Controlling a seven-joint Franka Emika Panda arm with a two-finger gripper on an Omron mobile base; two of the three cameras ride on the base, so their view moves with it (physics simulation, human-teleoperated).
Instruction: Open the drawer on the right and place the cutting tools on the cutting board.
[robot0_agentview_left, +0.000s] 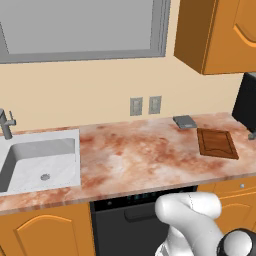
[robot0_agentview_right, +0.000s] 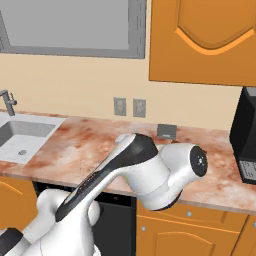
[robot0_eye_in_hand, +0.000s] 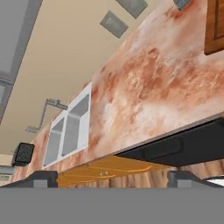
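Note:
The dark reddish-brown cutting board (robot0_agentview_left: 216, 142) lies on the marble counter (robot0_agentview_left: 130, 157) toward the right; its edge also shows as the cutting board (robot0_eye_in_hand: 215, 26) in the hand view. Under the counter's right end, the orange drawer (robot0_agentview_left: 232, 189) is shut, and it appears as the drawer (robot0_agentview_right: 190, 212) beneath the arm in the right base view. The cutting tools are out of view. My gripper (robot0_eye_in_hand: 113, 179) sits above counter height in front of the counter's edge. It is open, with its fingertips (robot0_eye_in_hand: 43, 177) wide apart and nothing between them.
A small grey pad (robot0_agentview_left: 184, 121) lies behind the board by the wall. The sink (robot0_agentview_left: 40, 160) and faucet (robot0_agentview_left: 6, 124) are at the left. The black dishwasher front (robot0_agentview_left: 132, 215) is below the counter's middle, and a black appliance (robot0_agentview_right: 245, 137) stands at the counter's right end.

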